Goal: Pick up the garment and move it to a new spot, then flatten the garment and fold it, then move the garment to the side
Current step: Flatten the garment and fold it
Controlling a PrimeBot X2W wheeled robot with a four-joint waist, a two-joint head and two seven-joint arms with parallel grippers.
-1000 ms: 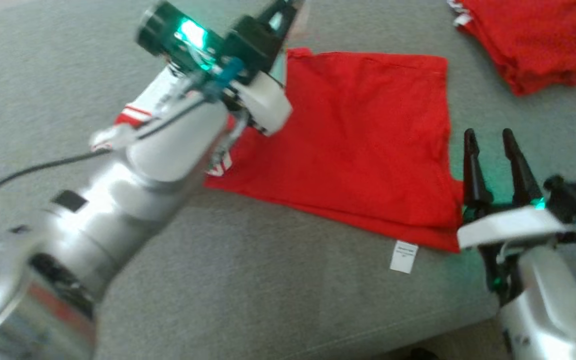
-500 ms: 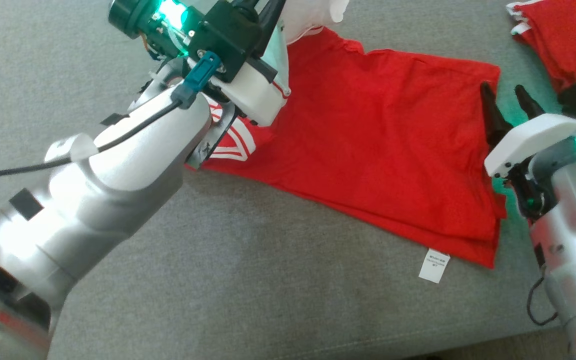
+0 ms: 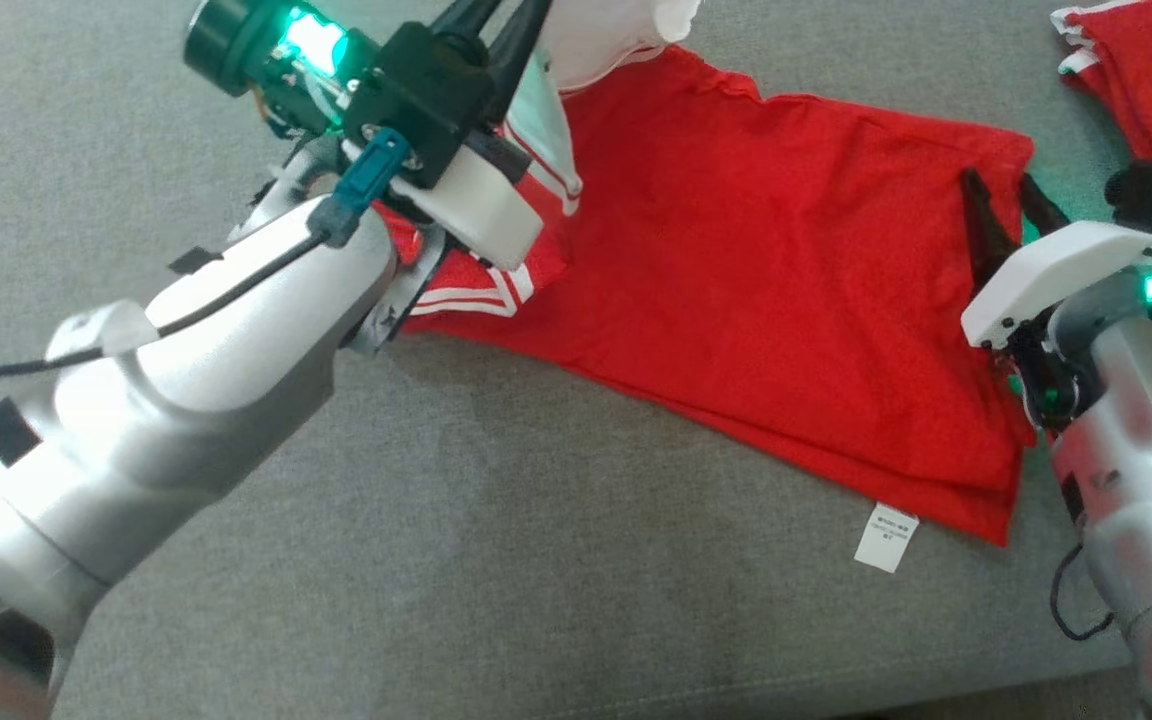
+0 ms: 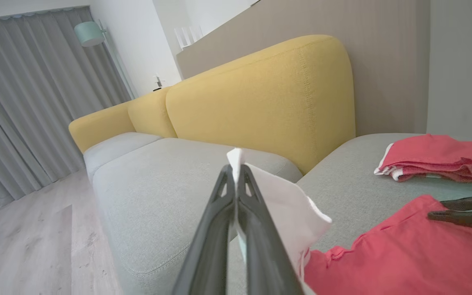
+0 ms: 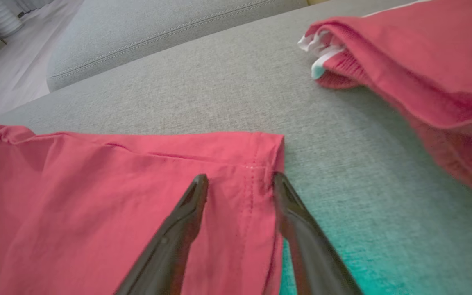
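Head view first: the left gripper [image 3: 501, 22] is clamped tight on a white flap [image 3: 616, 35] of the red garment [image 3: 786, 300] and holds that end up off the grey sofa seat [image 3: 536, 580]. The rest of the garment lies spread out to this gripper's right, reaching across to the other arm. The right gripper [image 3: 998, 188] sits at that far edge, jaws apart, one finger over the cloth and one by the hem. A white label [image 3: 886, 537] pokes out of the garment's corner, back beside that arm's wrist. Beyond its fingertips and to the right lies a folded red pile [image 3: 1146, 90], apart from the garment.

Left wrist view: the fingers are pressed together with the white flap pinched between them, draping off to their right. The red body lies lower right, and a yellow backrest [image 4: 268, 98] rises ahead of the tips.

Right wrist view: the jaws are parted and grip nothing. The garment's stitched corner lies between the fingers, the left finger over red cloth, the right at its edge above bare seat.
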